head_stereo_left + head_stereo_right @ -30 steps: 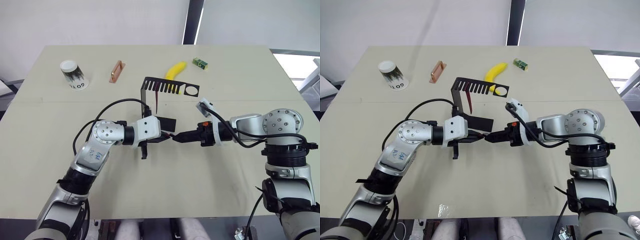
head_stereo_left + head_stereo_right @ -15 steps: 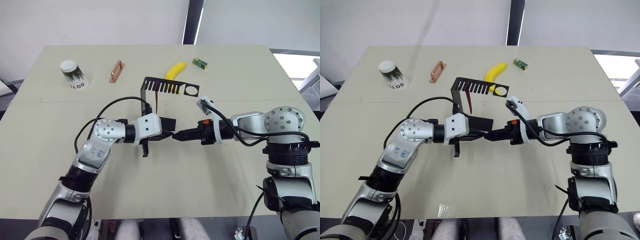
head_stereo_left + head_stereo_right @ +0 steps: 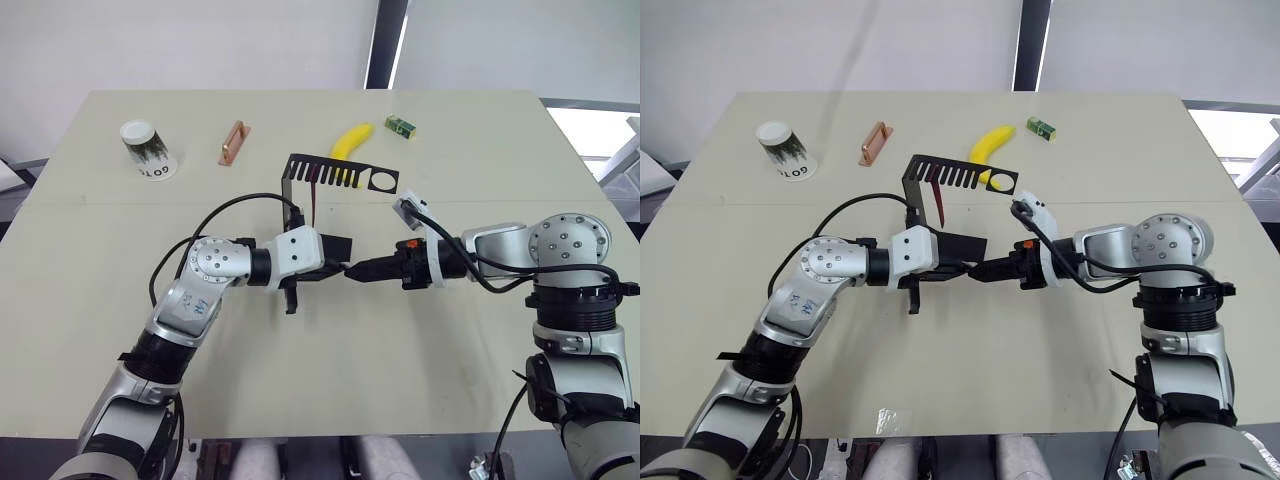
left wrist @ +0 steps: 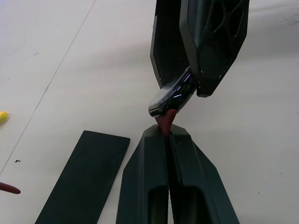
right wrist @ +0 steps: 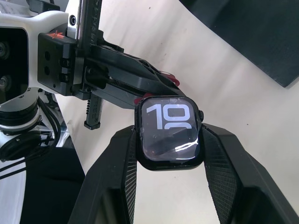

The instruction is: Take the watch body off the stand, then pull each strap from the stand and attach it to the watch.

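The watch body (image 5: 169, 132) is sitting clamped between the right gripper (image 3: 352, 272) fingers above the table (image 3: 330, 370). The left gripper (image 4: 166, 135) is pinching a strap (image 4: 166, 122), mostly hidden inside, its tip touching the case. The second strap (image 3: 314, 200) is hanging on the stand (image 3: 340, 176).

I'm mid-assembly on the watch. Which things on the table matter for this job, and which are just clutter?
In the job:
- watch body, clamped in the right gripper
- strap, pinched in the left gripper, its end at the watch body
- second strap, hanging from the stand

Lying about:
- paper cup
- copper bar
- banana
- small green box
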Robot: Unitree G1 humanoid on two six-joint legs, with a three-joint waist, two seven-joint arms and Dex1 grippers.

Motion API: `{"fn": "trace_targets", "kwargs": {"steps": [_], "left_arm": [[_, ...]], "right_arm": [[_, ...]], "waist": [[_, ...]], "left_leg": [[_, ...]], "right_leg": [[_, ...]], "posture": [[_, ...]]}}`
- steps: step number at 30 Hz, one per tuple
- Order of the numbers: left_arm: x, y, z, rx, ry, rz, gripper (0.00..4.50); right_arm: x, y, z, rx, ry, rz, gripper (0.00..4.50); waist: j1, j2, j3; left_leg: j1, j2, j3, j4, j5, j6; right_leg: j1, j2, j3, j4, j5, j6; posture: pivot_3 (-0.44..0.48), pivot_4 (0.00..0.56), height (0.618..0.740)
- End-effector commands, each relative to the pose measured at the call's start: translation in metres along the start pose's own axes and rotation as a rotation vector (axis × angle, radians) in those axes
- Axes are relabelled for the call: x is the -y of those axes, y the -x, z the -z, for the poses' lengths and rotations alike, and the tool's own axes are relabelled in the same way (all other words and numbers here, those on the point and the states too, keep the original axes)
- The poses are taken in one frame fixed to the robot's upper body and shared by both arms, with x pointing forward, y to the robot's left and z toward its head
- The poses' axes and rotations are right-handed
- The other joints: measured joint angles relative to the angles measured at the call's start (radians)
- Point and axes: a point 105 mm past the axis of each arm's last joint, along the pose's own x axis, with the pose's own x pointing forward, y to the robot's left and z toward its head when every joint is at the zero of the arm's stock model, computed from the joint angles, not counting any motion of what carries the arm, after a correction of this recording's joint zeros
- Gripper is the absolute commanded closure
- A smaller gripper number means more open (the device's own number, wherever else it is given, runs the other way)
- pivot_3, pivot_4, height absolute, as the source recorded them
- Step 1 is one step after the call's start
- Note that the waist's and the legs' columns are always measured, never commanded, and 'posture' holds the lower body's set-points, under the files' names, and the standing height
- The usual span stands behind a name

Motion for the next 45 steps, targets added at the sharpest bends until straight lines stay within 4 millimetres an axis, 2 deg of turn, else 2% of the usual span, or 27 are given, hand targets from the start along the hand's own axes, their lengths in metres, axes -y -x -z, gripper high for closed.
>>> {"fn": "trace_targets", "kwargs": {"steps": [1, 37, 40, 45], "left_arm": [[-0.002, -0.004, -0.026, 0.085, -0.058, -0.005, 4.50], [-0.005, -0.003, -0.031, 0.099, -0.040, -0.002, 4.50], [-0.001, 0.007, -0.029, 0.097, -0.012, 0.025, 3.63], [0.001, 0.028, -0.018, 0.040, -0.004, 0.016, 1.50]], "right_arm": [[-0.019, -0.007, 0.001, -0.014, 0.053, -0.086, 2.98], [-0.014, -0.006, -0.001, 0.000, 0.086, -0.027, 2.98], [-0.012, -0.002, -0.003, 0.012, 0.089, -0.017, 2.98], [-0.012, 0.005, -0.005, 0.020, 0.099, -0.015, 2.98]], "waist": [[0.000, 0.000, 0.000], [0.000, 0.000, 0.000], [0.000, 0.000, 0.000], [-0.002, 0.000, 0.000]], "left_leg": [[0.000, 0.000, 0.000, 0.000, 0.000, 0.000], [0.000, 0.000, 0.000, 0.000, 0.000, 0.000], [0.000, 0.000, 0.000, 0.000, 0.000, 0.000], [0.000, 0.000, 0.000, 0.000, 0.000, 0.000]], "right_leg": [[0.000, 0.000, 0.000, 0.000, 0.000, 0.000], [0.000, 0.000, 0.000, 0.000, 0.000, 0.000], [0.000, 0.000, 0.000, 0.000, 0.000, 0.000], [0.000, 0.000, 0.000, 0.000, 0.000, 0.000]], "posture": [[0.000, 0.150, 0.740], [0.000, 0.150, 0.740], [0.000, 0.150, 0.740], [0.000, 0.150, 0.740]]}}
